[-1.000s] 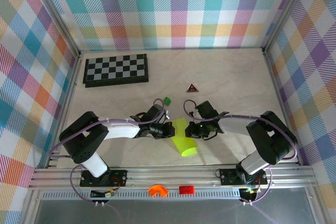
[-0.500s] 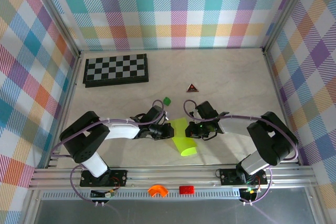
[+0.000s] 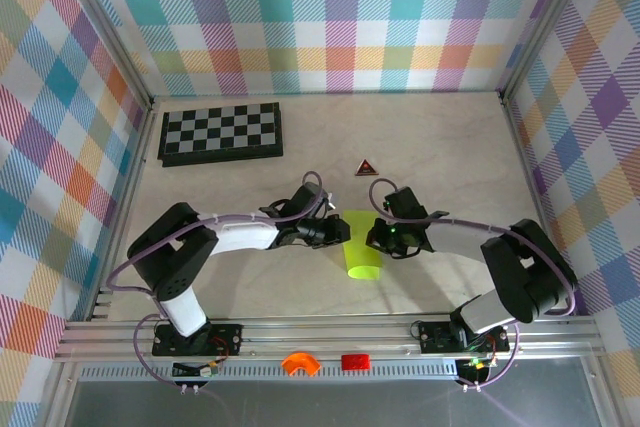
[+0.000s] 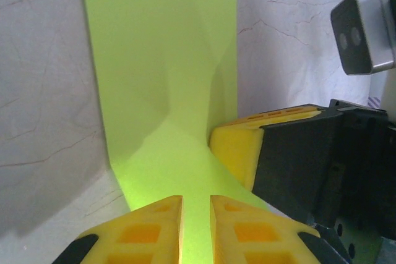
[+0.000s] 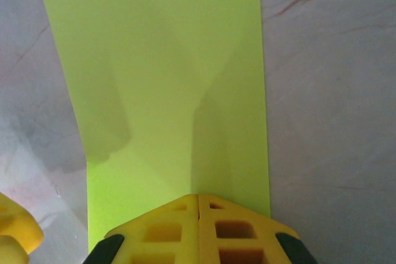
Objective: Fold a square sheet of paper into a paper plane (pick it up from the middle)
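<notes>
Folding looks about midway to me: the paper (image 3: 360, 250) is a long lime strip curled up at its near end, stretching ahead of both sets of jaws, with slanted creases across it but no sharp nose or wings that I can see. From my left wrist camera the paper (image 4: 164, 72) runs forward from the left gripper (image 4: 196, 205), whose pads stand a narrow slit apart with green showing in the gap; I judge they grip nothing. From the right wrist camera the paper (image 5: 167, 78) carries on past the right gripper (image 5: 198, 199), whose pads are pressed together partway along the sheet. I cannot tell whether they pinch a layer or merely push down on it. From above, the left gripper (image 3: 338, 233) and right gripper (image 3: 374, 239) face each other across the strip. Left to do, I think: sharpening the point and the centre fold. The strip's near end shows clear of both grippers, and its layers are hard to count.
</notes>
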`<action>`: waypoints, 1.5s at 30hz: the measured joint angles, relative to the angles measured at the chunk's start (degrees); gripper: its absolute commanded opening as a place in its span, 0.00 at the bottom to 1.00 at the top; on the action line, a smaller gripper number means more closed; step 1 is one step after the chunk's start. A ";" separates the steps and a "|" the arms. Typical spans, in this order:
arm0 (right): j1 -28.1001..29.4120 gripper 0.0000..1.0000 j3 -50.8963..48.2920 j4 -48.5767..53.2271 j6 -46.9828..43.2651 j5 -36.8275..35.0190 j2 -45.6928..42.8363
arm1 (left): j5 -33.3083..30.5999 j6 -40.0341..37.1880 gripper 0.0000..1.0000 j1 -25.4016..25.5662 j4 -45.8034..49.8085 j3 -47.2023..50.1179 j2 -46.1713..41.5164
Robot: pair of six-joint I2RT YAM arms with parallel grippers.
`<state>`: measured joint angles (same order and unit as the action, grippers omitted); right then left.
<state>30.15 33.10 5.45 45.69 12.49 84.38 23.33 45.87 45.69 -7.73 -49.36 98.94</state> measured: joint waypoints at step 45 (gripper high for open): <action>-0.26 0.00 -1.40 -1.55 0.42 -1.40 -1.18 | 7.10 -3.61 0.15 0.04 4.13 -4.00 2.21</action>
<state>29.89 31.70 3.90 46.11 11.09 83.20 30.44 42.26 45.74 -3.60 -53.36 101.14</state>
